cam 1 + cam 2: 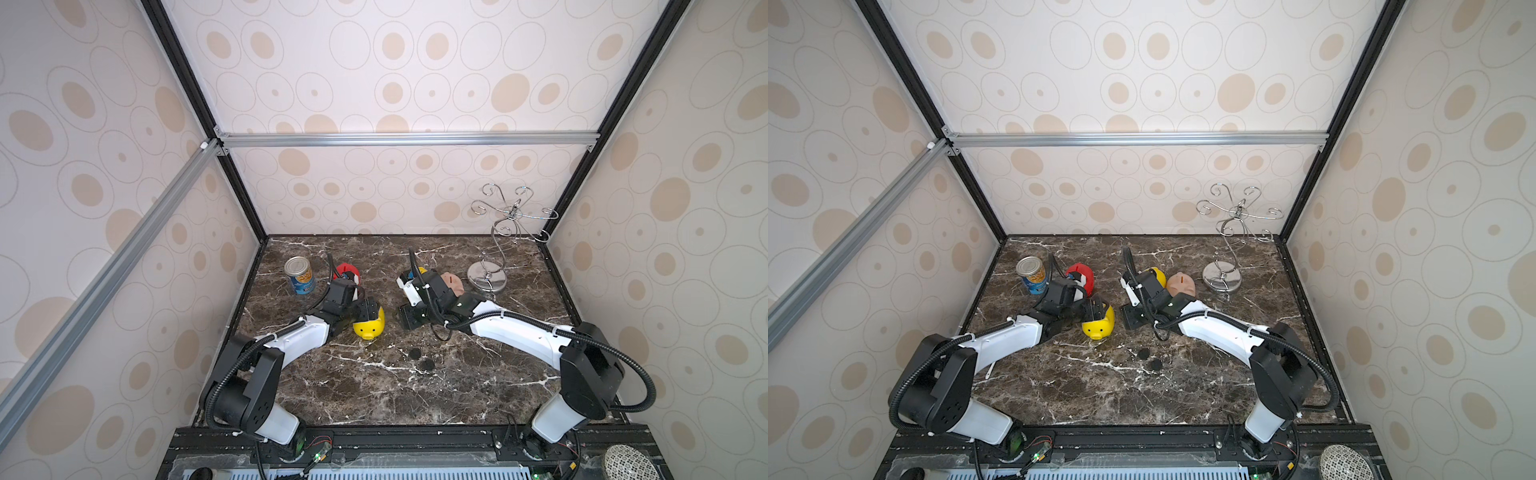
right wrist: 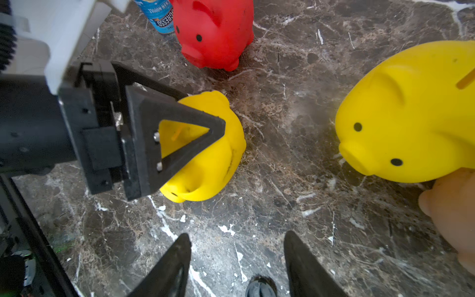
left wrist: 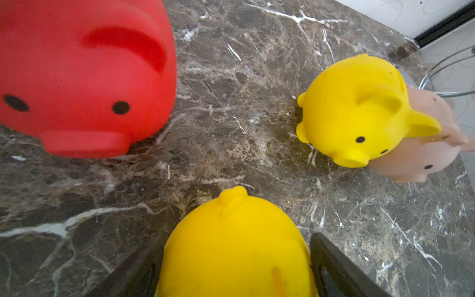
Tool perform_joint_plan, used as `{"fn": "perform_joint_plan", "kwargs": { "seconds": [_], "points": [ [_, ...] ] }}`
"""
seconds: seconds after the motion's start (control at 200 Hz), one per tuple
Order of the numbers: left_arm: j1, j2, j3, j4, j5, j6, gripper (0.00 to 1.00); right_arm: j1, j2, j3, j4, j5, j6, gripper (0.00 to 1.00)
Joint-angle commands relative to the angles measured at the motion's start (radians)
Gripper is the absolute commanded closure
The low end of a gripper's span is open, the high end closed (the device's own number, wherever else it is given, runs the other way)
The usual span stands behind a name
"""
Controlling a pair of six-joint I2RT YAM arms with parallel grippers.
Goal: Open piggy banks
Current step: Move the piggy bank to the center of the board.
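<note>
My left gripper is shut on a yellow piggy bank near the middle of the marble table, one finger on each flank. Its snout faces the table's front. My right gripper hangs open just right of it, with nothing between its fingers. A red piggy bank stands behind the left arm. A second yellow piggy bank and a pale pink one stand side by side behind the right arm.
A blue-labelled tin can stands at the back left. A chrome wire stand is at the back right. Two small black round plugs lie in front of the held pig. Walls close in three sides.
</note>
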Motion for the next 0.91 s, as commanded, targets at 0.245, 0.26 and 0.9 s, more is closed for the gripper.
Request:
{"fn": "perform_joint_plan", "kwargs": {
  "seconds": [0.245,0.26,0.9],
  "points": [
    [-0.068,-0.173,-0.077,-0.156,0.027,0.021,0.10,0.017,-0.113,-0.109,0.038,-0.197,-0.172,0.45],
    [-0.068,-0.183,-0.081,-0.157,0.029,0.019,0.08,0.019,-0.113,-0.109,0.038,-0.201,-0.178,0.45],
    [-0.053,-0.632,-0.170,-0.265,-0.268,-0.160,0.00,0.145,0.089,0.067,-0.035,-0.035,-0.397,0.64]
  ]
}}
